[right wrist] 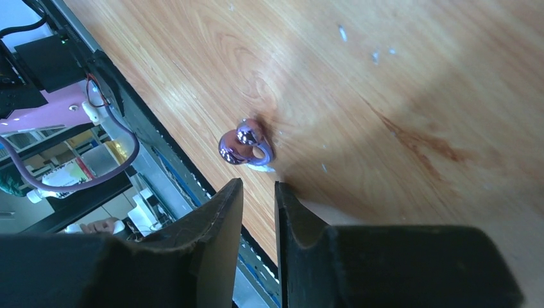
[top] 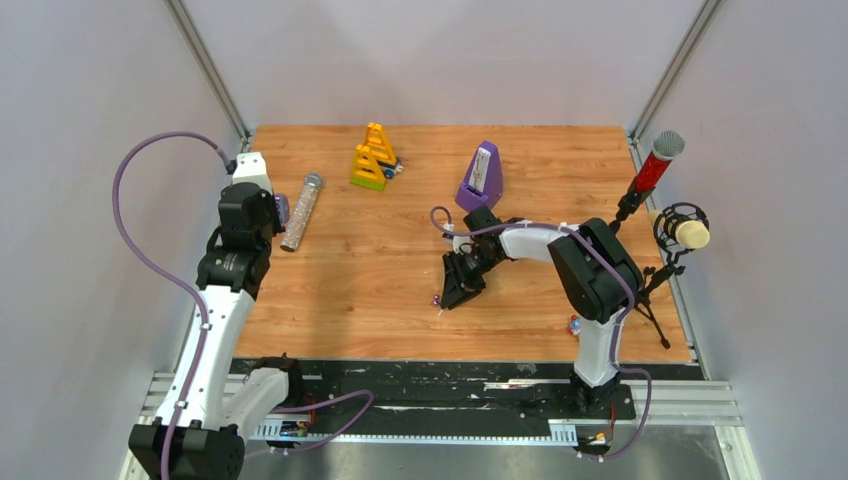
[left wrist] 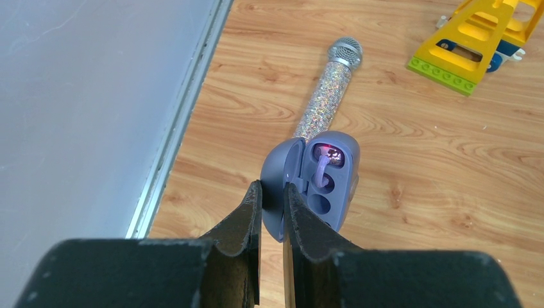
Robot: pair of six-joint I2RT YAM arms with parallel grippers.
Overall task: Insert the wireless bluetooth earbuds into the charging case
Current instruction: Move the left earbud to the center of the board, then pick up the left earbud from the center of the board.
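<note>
Top view overhead, looking down; wrist views close, oblique, sharing table (top: 380,260).

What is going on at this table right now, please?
The left end effector is clamped on the lid of an open grey-blue charging case, which already has what looks like one lavender earbud seated in it. The right end effector, narrowly open and empty, is poised just short of the second earbud, a glossy purple one lying loose on the wooden table.
</note>
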